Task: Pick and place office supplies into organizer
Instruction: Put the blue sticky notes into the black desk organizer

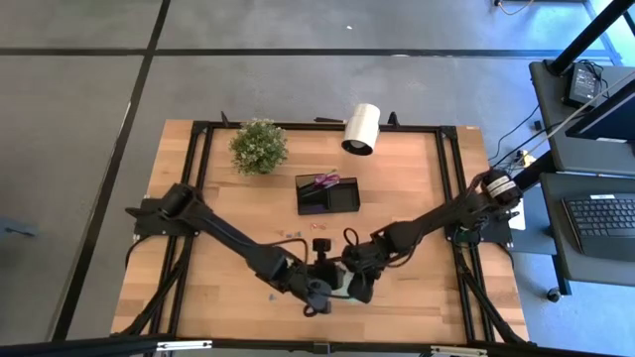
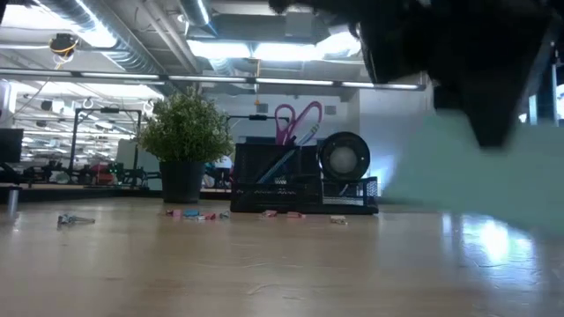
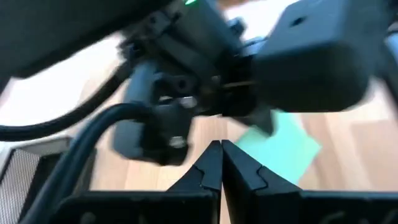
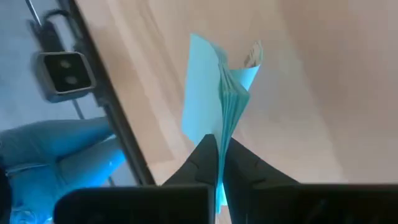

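Your right gripper (image 4: 219, 155) is pinching the light green sticky-note pad (image 4: 217, 93) edge-on between its closed jaws near the table's near edge, the sheets fanning out past the fingertips. Your left gripper (image 3: 221, 163) is sitting just beside it with its jaws closed on nothing. The black organizer (image 1: 326, 193) is standing farther back at mid-table, purple-handled scissors (image 1: 325, 180) inside it.

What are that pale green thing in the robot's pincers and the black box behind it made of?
The light green square sticky-note pad, clamped by the right gripper, looks like paper: thin matte sheets fan apart and curl at the free edge. The small black rectangular organizer appears to be metal or plastic mesh; its wall shows a fine grid, though the material itself is hard to tell. The left gripper is shut and empty.
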Available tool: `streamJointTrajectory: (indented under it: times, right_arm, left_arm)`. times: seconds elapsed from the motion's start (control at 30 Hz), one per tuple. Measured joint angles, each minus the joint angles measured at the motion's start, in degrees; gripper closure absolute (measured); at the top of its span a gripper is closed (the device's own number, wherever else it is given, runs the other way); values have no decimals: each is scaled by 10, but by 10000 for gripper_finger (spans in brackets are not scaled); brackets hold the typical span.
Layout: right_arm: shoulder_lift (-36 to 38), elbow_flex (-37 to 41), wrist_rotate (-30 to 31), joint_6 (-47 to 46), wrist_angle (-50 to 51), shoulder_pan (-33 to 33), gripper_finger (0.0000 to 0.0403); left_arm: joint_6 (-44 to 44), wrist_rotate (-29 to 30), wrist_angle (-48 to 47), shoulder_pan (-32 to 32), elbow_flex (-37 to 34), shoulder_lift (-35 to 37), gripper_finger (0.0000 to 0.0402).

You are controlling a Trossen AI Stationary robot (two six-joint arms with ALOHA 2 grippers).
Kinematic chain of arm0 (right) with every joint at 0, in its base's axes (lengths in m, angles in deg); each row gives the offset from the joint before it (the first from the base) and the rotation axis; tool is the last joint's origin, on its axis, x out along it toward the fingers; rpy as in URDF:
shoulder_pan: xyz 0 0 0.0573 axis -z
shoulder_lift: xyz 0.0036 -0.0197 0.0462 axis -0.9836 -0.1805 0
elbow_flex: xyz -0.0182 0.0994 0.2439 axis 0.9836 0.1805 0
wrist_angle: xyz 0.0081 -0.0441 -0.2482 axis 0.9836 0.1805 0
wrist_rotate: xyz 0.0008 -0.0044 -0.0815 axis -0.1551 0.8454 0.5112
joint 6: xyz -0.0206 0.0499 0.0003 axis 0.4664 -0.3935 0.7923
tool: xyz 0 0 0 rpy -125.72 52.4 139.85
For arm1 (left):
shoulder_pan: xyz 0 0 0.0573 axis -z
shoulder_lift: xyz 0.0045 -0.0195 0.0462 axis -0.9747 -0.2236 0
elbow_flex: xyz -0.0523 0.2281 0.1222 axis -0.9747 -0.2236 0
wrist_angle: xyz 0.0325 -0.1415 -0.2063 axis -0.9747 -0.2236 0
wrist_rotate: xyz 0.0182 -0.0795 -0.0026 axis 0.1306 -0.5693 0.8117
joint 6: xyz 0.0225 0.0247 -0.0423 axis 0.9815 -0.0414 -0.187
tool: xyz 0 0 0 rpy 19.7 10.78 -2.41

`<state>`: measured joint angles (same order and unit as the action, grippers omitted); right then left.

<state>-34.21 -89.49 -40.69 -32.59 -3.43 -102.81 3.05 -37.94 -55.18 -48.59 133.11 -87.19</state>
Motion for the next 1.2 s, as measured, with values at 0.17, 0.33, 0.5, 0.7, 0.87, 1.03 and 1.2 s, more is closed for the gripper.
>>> streamJointTrajectory:
  times: [0.17, 0.33, 0.5, 0.7, 0.87, 1.03, 1.2]
  right_arm:
    - [31, -69, 37, 72, 161, 28, 390]
    - [59, -136, 80, 155, 291, 61, 390]
    - [64, -197, 129, 261, 383, 103, 390]
    - [63, -220, 183, 392, 404, 160, 390]
    - [59, -198, 184, 489, 390, 212, 390]
    - [59, -176, 185, 558, 356, 251, 389]
    - [59, -166, 184, 597, 334, 282, 389]
  left_arm:
    - [-13, -36, 2, 7, -10, 36, 400]
    - [-33, -67, 9, 19, -25, 59, 400]
    - [-40, -69, 2, 29, -26, 61, 400]
    - [-93, -74, -43, 33, -26, 64, 400]
    - [-145, -72, -95, 33, -26, 64, 400]
    - [-183, -72, -140, 31, -26, 64, 400]
    - [-231, -70, -186, 27, -26, 64, 400]
